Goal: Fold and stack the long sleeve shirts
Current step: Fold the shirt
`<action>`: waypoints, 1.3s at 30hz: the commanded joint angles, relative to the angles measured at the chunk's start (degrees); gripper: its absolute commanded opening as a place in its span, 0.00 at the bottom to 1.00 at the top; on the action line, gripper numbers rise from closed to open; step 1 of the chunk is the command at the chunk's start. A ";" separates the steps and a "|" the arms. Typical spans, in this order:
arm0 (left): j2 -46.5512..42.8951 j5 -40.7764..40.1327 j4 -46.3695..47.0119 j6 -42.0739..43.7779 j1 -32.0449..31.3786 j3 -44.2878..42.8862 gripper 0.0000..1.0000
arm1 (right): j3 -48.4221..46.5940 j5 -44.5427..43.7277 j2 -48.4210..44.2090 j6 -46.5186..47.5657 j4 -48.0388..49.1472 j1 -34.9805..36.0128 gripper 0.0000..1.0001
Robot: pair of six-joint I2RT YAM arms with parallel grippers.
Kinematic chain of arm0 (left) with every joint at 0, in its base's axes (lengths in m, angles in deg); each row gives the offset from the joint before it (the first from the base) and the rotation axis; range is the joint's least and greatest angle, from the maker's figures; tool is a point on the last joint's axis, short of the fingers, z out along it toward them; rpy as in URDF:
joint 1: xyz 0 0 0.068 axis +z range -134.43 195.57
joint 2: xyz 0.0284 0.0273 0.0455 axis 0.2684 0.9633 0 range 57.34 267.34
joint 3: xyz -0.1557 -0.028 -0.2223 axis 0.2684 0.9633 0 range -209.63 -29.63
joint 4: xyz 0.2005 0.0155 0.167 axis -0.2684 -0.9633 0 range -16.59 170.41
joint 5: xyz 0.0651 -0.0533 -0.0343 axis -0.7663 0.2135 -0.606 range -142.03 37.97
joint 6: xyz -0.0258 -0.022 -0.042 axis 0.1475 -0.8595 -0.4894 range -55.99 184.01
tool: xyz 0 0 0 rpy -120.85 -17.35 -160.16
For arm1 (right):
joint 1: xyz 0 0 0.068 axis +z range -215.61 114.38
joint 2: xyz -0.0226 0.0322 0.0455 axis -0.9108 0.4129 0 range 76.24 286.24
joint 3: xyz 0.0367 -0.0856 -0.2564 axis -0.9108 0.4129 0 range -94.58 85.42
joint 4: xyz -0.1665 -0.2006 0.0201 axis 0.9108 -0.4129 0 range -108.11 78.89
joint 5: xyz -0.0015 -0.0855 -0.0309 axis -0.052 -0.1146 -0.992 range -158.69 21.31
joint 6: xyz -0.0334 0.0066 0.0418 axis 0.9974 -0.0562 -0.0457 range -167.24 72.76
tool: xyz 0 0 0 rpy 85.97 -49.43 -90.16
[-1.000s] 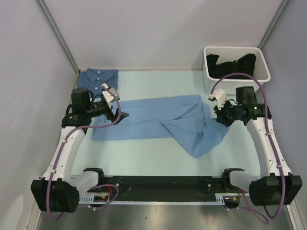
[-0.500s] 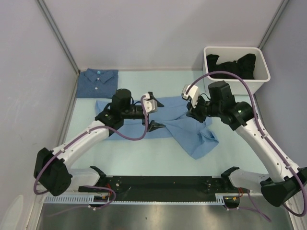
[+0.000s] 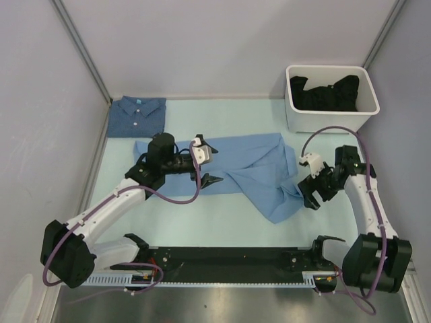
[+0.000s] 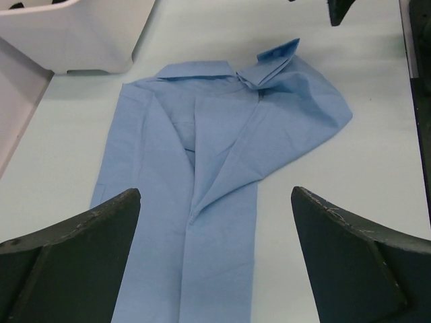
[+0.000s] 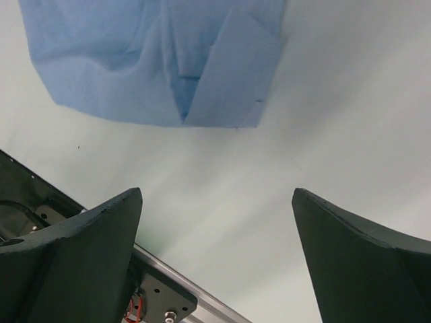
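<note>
- Left gripper (image 3: 205, 161) hangs high over the light blue shirt (image 3: 236, 165); its jaws are wide apart and hold nothing
- Right gripper (image 3: 308, 188) also has its jaws wide apart with nothing in them; the bare table (image 3: 202, 208) is right under it, and the shirt's edge is just beside it, toward the left gripper
- From the left gripper the light blue shirt runs out ahead as a long strip; the far end is bunched, with a slanted flap and a folded cuff (image 4: 276, 57) on top
- Its cloth is plain and pale, with soft creases down the middle
- A dark blue shirt (image 3: 138, 116) lies well apart from both grippers, in the far corner on the left gripper's side; it looks neatly folded, collar up, with pale buttons and a small turquoise tag
- A white bin (image 3: 316, 121) with dark clothes (image 3: 326, 94) sits past the right gripper
- I think the shirt is light, soft and floppy; it will sag and slide if lifted by one spot
- Best to pinch an edge or a corner at each end, one gripper each; the flat middle gives nothing to grab
</note>
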 commanded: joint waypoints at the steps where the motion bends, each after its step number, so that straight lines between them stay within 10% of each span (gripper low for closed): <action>1: -1.55 0.87 -3.22 2.92 0.83 0.85 0.99 | 3.87 2.39 -5.31 5.54 5.11 1.37 1.00; 10: -0.06 0.27 -4.81 5.38 0.83 -0.82 0.99 | 10.02 -1.82 2.42 -0.50 19.27 8.31 0.87; 18: -0.94 0.09 -5.86 5.21 1.53 -1.87 0.97 | 4.16 -3.24 -2.31 -7.54 19.83 12.53 0.01; 39: -4.64 0.87 -17.45 0.90 2.33 -23.38 0.99 | -35.13 12.33 2.15 -26.80 22.97 31.76 0.00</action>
